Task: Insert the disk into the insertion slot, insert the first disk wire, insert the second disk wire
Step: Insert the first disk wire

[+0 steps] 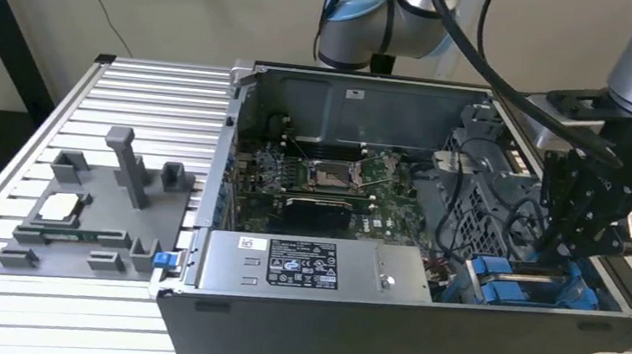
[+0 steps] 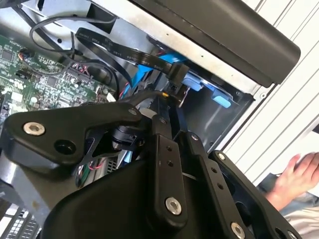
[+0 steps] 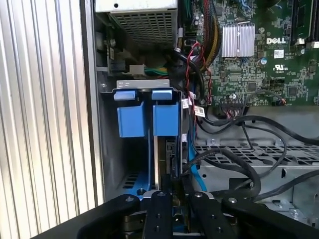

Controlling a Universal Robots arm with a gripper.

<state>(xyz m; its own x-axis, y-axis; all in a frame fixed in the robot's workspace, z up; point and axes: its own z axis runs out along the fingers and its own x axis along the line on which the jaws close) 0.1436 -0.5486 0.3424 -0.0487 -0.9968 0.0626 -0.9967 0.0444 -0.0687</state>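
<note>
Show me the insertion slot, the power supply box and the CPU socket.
insertion slot (image 3: 109, 144): first wrist view, on its grey metal side wall.
power supply box (image 1: 288, 264): exterior view, on its printed label.
CPU socket (image 1: 328, 175): exterior view, on the socket's centre.

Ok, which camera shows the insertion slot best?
The first wrist view: it looks straight into the insertion slot, blue tabs and metal walls plain. The exterior view shows it at a slant, under the pincer; the second wrist view catches blue scraps behind the pincer.
</note>
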